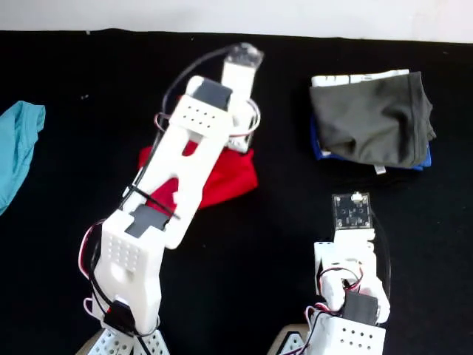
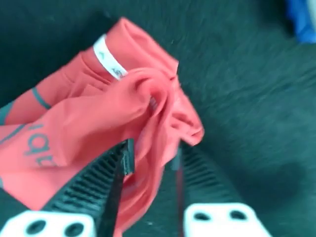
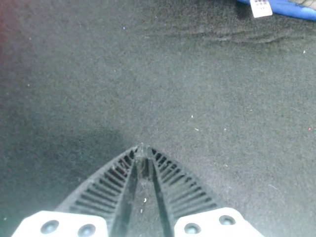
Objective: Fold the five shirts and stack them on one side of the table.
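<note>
A red shirt (image 1: 225,177) lies bunched at the table's middle, partly under the left arm; in the left wrist view the red shirt (image 2: 98,123) shows a white neck label. My left gripper (image 2: 150,155) is partly open and opening around a fold of its fabric. A stack of folded shirts, dark grey (image 1: 373,118) on top of blue (image 1: 423,159), sits at the back right. A teal shirt (image 1: 18,144) lies at the left edge. My right gripper (image 3: 142,150) is shut on nothing, low over bare cloth near the front right.
The black table cover (image 1: 281,214) spans the whole surface. A blue shirt edge with a white tag (image 3: 276,7) lies some way ahead of the right gripper. The right arm's base (image 1: 347,296) stands at the front.
</note>
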Controlling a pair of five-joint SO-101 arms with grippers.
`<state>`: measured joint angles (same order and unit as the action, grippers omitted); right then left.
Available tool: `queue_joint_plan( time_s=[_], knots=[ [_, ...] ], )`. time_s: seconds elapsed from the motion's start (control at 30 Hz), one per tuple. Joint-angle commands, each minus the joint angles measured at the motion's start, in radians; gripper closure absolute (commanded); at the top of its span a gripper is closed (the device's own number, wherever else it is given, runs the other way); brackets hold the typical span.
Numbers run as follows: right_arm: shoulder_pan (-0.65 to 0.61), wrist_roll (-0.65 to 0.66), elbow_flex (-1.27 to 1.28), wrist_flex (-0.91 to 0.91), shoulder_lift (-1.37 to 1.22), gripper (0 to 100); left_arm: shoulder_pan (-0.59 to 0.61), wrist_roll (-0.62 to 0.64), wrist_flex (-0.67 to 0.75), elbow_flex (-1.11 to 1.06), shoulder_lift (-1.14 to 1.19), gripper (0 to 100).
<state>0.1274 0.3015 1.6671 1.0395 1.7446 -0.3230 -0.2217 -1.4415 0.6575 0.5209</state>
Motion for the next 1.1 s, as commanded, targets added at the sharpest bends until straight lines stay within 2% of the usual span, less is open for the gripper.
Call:
queue_joint_plan(
  time_s=[0.0,0.13,0.27,0.33,0.4,0.57,0.67,0.97,1.07],
  knots=[
    [0.007,0.009,0.136,0.004,0.005,99.1,0.004,0.038,-0.121,0.225,-0.005,81],
    [0.007,0.009,0.136,0.004,0.007,99.1,0.084,0.038,-0.238,0.363,-0.001,82],
    [0.007,0.009,0.136,0.004,0.007,99.1,0.179,0.037,-0.255,0.278,0.039,100],
    [0.007,0.009,0.136,0.004,0.007,99.1,0.196,0.035,-0.258,0.231,0.081,97],
    [0.007,0.009,0.136,0.004,0.007,99.1,0.189,0.017,-0.256,0.202,0.127,99],
    [0.007,0.009,0.136,0.004,0.007,99.1,0.120,0.009,-0.252,0.209,0.197,99],
    [0.007,0.009,0.136,0.004,0.007,99.1,0.099,0.009,-0.186,0.228,0.229,99],
    [0.007,0.009,0.136,0.004,0.007,99.1,0.128,0.015,0.132,0.231,0.334,99],
    [0.007,0.009,0.136,0.004,0.007,99.1,0.130,0.017,0.172,0.280,0.332,99]
  ],
)
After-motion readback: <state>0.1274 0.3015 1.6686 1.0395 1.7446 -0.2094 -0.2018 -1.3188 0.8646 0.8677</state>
